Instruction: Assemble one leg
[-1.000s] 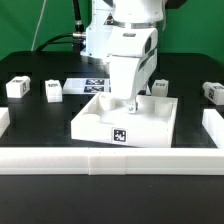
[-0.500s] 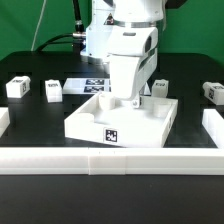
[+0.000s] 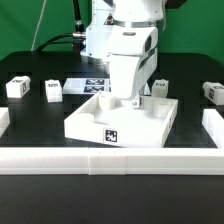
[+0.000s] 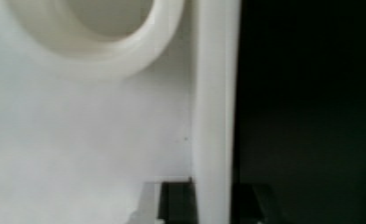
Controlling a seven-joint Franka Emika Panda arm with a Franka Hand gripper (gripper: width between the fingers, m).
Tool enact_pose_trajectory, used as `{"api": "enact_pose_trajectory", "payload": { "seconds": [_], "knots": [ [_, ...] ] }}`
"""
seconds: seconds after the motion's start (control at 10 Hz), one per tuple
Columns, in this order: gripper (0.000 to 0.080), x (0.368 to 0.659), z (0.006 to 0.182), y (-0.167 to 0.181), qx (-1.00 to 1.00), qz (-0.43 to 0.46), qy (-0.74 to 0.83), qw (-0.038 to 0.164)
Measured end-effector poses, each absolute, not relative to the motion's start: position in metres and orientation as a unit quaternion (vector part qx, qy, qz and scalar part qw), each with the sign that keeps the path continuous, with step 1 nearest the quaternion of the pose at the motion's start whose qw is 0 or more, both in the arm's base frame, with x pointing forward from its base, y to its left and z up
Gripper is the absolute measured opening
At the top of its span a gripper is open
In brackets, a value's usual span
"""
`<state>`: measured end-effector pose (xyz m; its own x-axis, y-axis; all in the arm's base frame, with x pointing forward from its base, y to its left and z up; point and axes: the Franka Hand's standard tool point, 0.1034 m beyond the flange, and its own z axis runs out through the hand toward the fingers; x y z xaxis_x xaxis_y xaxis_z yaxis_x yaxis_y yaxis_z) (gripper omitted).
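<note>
The end effector [image 3: 129,99] grips the raised rim of a large white square plastic panel [image 3: 90,128]. A small white tagged leg block [image 3: 52,90] lies well apart.

Black table [image 3: 40,115] with large white panel [image 3: 150,125], several small tagged legs [image 3: 16,87] and marker board [image 3: 85,86].

Four small white block-shaped legs lie flat and free on the black tabletop [image 3: 40,118], with dark square tags on their faces. The far-left leg [image 3: 16,87] and the second leg [image 3: 52,91] lie near each other at the exterior view's left. The third leg [image 3: 160,87] lies just behind the panel [image 3: 90,125]. The far-right leg [image 3: 211,91] lies well apart at the exterior view's right edge.
</note>
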<state>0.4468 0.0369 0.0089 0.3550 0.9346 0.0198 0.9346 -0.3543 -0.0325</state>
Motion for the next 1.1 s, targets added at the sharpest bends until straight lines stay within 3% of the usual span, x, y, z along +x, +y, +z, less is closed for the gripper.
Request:
{"api": "enact_pose_trajectory", "payload": {
  "seconds": [0.4, 0.6, 1.1],
  "knots": [
    [0.0057, 0.46, 0.008, 0.032, -0.766, -0.005, -0.642, 0.013],
    [0.0057, 0.465, 0.008, 0.049, -0.735, -0.007, -0.678, 0.004],
    [0.0057, 0.466, 0.008, 0.046, -0.733, -0.006, -0.68, 0.004]
  ]
}}
